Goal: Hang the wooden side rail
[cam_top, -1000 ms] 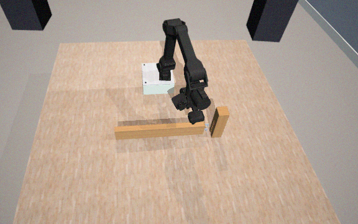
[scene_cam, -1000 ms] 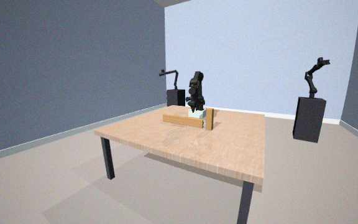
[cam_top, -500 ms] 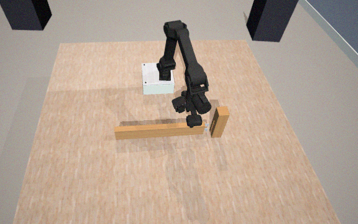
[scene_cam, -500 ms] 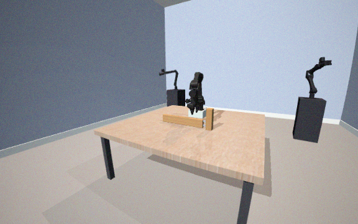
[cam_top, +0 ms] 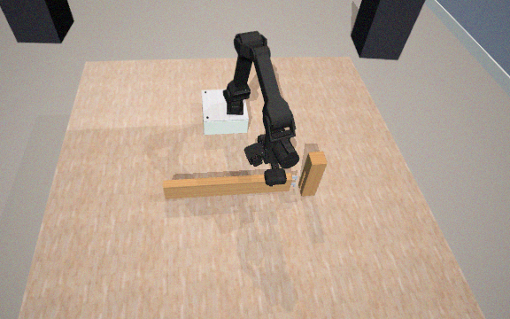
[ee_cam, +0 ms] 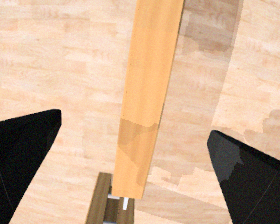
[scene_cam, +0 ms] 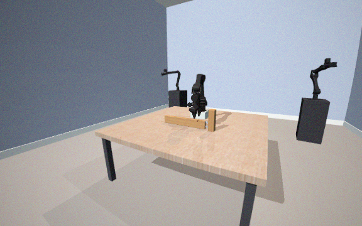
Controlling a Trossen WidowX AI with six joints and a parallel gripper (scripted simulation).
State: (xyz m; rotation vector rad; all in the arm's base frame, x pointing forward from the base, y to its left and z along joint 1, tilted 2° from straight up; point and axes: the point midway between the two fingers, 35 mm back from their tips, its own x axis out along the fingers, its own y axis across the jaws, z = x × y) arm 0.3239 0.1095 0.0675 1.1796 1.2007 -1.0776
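The wooden rail lies along the table. Its steel hooks stick out of the end facing the post, in a small gap; in the top and exterior views they look outside the slot. The post stands upright, with a light pin in its slot in the wrist view. My gripper is open and empty, pointing down above the rail near its hook end, one finger to each side. Fingertip height beside the rail is hard to tell.
A white box stands at the arm's base behind the rail. The post is close beside the gripper on the hook side. Two black pedestals stand beyond the table.
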